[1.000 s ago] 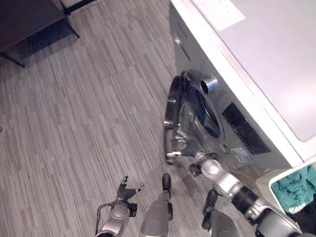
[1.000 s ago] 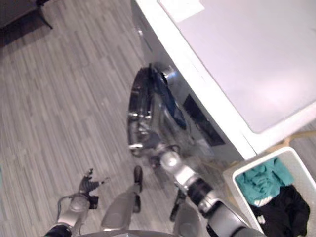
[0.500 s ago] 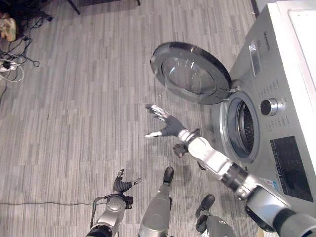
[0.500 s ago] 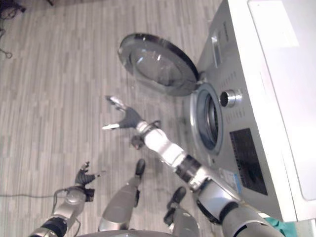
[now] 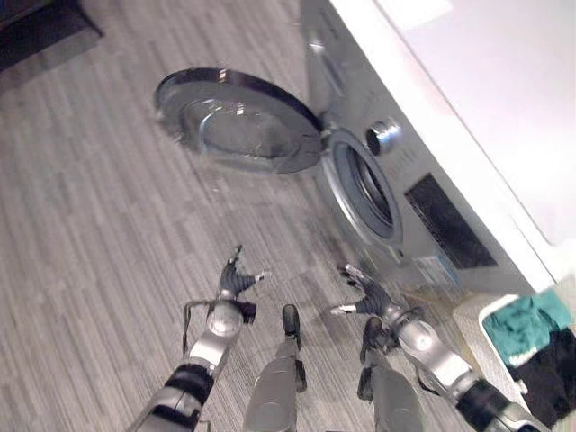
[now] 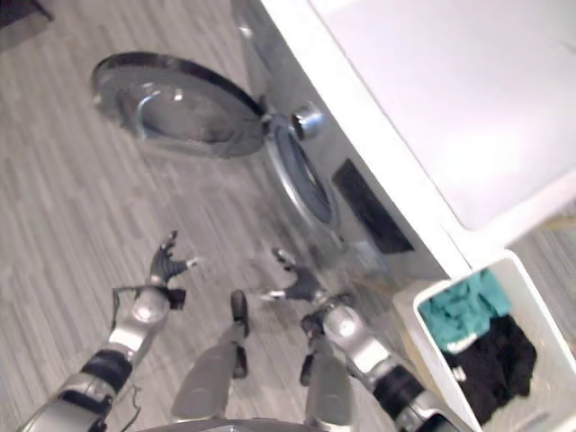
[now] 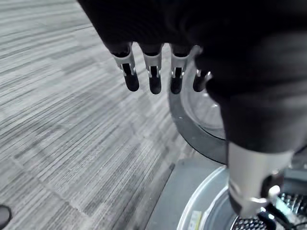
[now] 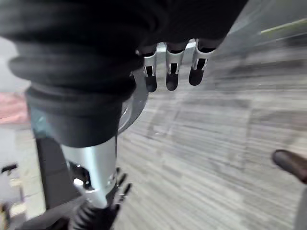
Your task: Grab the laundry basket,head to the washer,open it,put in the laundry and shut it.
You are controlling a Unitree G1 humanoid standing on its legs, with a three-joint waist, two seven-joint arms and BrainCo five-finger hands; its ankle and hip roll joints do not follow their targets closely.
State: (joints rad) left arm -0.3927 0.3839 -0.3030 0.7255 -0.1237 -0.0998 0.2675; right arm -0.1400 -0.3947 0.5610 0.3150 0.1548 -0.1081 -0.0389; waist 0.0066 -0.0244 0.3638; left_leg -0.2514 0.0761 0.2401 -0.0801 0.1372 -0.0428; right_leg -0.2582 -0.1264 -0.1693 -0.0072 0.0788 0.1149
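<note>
Door (image 5: 236, 121) of the washer (image 5: 396, 171) open, laundry not yet loaded.
Both the left robot hand (image 5: 236, 279) and right robot hand (image 5: 364, 297) hang spread and empty; laundry in the basket (image 6: 531, 288) seems loosely piled, so it may drop to the floor (image 5: 81, 234).

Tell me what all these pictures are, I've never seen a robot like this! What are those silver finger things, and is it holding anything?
This is a walking robot seen through its own cameras. Two pictures come from its head, looking down. The other two come from cameras on its wrists, so you see its fingers very close up.

The silver fingers with dark tips belong to its left hand and right hand. Both are open and hold nothing.

In front of it stands a washing machine on a grey striped floor. Its round door is swung wide open, so you can see the opening into the drum.

To the robot's right sits a white laundry basket with teal clothes and black clothes waiting inside.
</note>
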